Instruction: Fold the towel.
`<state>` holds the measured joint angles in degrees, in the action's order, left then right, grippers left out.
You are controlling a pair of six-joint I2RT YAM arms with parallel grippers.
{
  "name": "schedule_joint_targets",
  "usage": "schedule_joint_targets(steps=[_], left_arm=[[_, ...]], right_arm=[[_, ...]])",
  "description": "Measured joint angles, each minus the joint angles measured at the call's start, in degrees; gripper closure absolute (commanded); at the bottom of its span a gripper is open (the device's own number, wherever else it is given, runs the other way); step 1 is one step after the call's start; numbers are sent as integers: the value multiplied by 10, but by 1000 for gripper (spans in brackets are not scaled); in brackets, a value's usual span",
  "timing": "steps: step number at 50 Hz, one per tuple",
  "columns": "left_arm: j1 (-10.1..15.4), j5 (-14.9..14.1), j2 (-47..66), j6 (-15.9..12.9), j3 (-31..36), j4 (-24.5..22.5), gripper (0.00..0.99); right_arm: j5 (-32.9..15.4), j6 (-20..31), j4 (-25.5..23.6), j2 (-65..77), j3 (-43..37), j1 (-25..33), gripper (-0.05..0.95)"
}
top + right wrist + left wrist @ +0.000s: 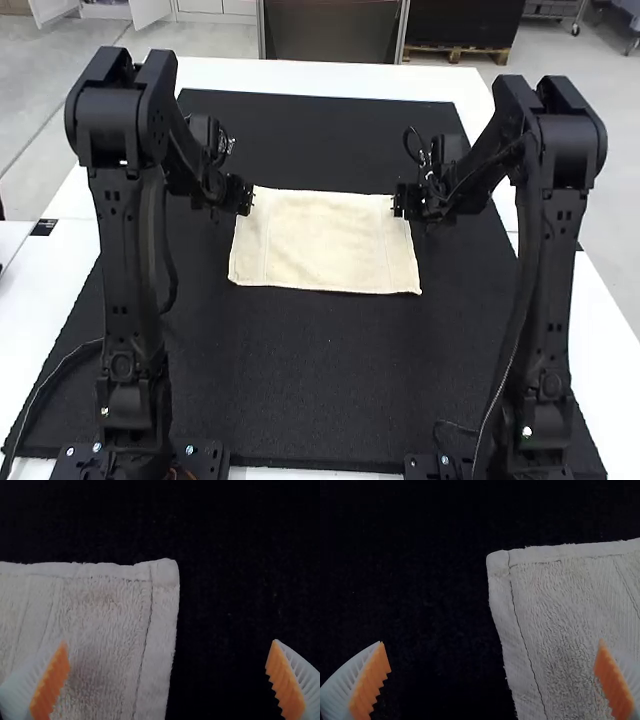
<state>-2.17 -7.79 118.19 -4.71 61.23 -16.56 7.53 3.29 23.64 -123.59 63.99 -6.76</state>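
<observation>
The left gripper (242,195) and right gripper (402,202) stand wide apart-fingered at the towel's (325,240) far corners; it lies flat between them, black mat (300,380) stretching past its edges.

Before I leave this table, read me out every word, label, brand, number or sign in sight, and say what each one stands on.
None that can be read.
Towel: stitched seams, no lettering that I can make out.
Black mat: no print that I can make out.
Small black patch on the white table: too small to tell whether it bears any print.
</observation>
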Motion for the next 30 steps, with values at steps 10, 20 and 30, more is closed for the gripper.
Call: schedule_joint_targets(steps=[10, 20, 30], left_arm=[[0, -2, 16, 0, 26, 0, 39], [0, -2, 41, 1, 34, 0, 77], [0, -8, 53, 7, 35, 0, 169]], right_arm=[[0, 0, 0, -13, 24, -4, -10], [0, 0, -4, -32, 37, -6, -10], [-2, 2, -5, -33, 39, -6, 323]])
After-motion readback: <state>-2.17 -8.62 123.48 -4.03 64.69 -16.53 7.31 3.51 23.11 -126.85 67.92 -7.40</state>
